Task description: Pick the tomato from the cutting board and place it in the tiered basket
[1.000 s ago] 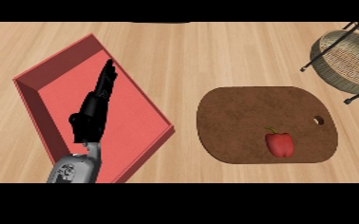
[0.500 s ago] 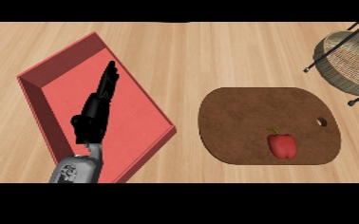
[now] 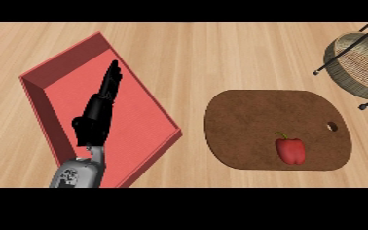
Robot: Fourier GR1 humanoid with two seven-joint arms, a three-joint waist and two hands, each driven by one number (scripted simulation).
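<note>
A: One hand (image 3: 93,122) in view, the left, near left, forearm entering from the near edge. Fingers straight, close together, pointing far, holding nothing.

B: Over what?

A: Over a red tray (image 3: 43,107) with raised walls, set at an angle on the wooden counter (image 3: 208,53). Can't tell if the hand touches it.

B: Tomato?

A: Red tomato (image 3: 290,150) with a green stem lies on the cutting board (image 3: 244,126), near-right part of it, well apart from the hand. Board is dark brown, oval, hole near its right edge.

B: Basket?

A: Tiered basket (image 3: 348,63) far right, woven, dark frame, cut off by the right edge. Apart from the board.
</note>
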